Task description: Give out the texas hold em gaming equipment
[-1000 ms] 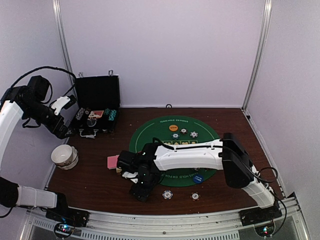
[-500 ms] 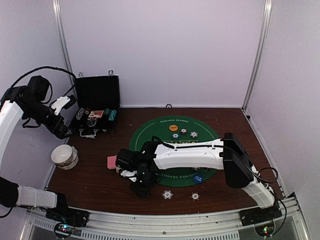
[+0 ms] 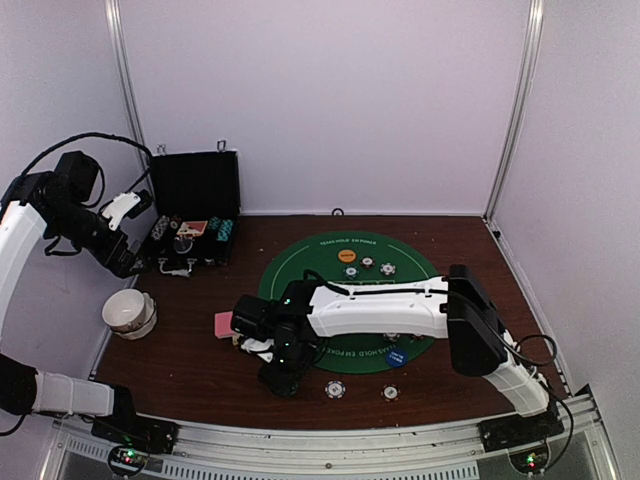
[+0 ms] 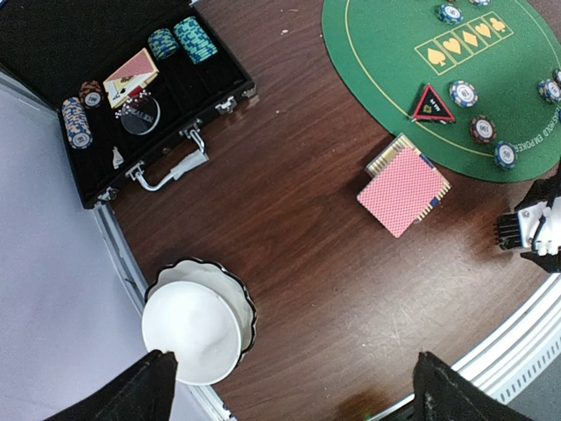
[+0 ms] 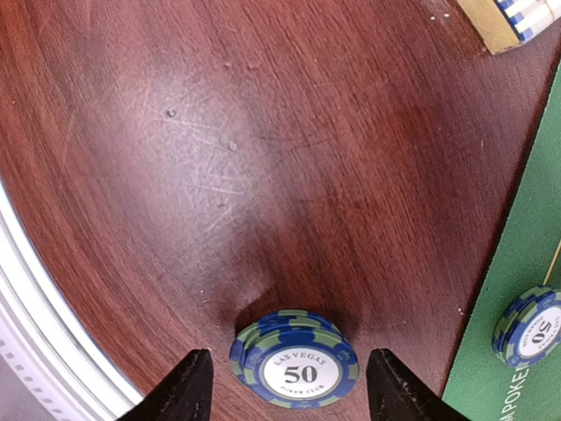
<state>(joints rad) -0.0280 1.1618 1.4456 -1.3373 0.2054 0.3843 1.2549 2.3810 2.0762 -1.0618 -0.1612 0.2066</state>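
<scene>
My right gripper is open and low over the wood, left of the green mat. In the right wrist view a small stack of blue-green "50" chips lies on the table between its open fingers. A second chip sits on the mat's edge. Pink-red-backed cards lie beside the mat. A red-black triangle marker and several chips are on the mat. An orange disc and a blue disc lie there too. My left gripper is open, empty and held high.
An open black case holding chips and a card stands at the back left. A white bowl sits near the left edge. Two chips lie on the wood near the front rail.
My right gripper has stayed almost in place over the wood. The left arm has not moved.
</scene>
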